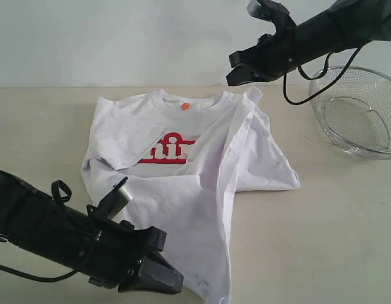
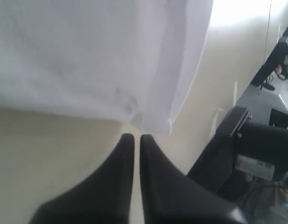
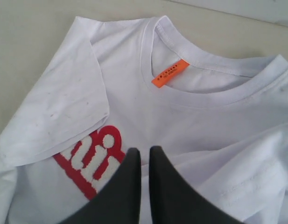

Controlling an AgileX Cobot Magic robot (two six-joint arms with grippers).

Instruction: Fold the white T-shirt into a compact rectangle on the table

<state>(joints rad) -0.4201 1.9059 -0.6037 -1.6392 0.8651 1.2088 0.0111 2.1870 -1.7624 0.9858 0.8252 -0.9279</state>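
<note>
The white T-shirt point(image 1: 201, 171) lies part-folded on the table point(image 1: 322, 240). One sleeve is turned in over the chest, and the opposite side is flapped across the red lettering point(image 1: 173, 150). The orange neck tag point(image 1: 184, 106) shows at the collar. My left gripper point(image 1: 173, 282) sits low at the shirt's near hem, shut and empty. Its tips point(image 2: 134, 137) stop just short of the hem corner point(image 2: 151, 123). Raised above the far shoulder, my right gripper point(image 1: 232, 71) is also shut, its tips point(image 3: 144, 151) over the shirt point(image 3: 181, 121) beside the lettering point(image 3: 94, 161), holding nothing.
A wire mesh basket point(image 1: 357, 111) stands on the table at the far right, under the right arm. The left wrist view shows a dark stand and equipment point(image 2: 246, 149) beyond the table's edge. Bare tabletop point(image 1: 49, 126) lies left of the shirt.
</note>
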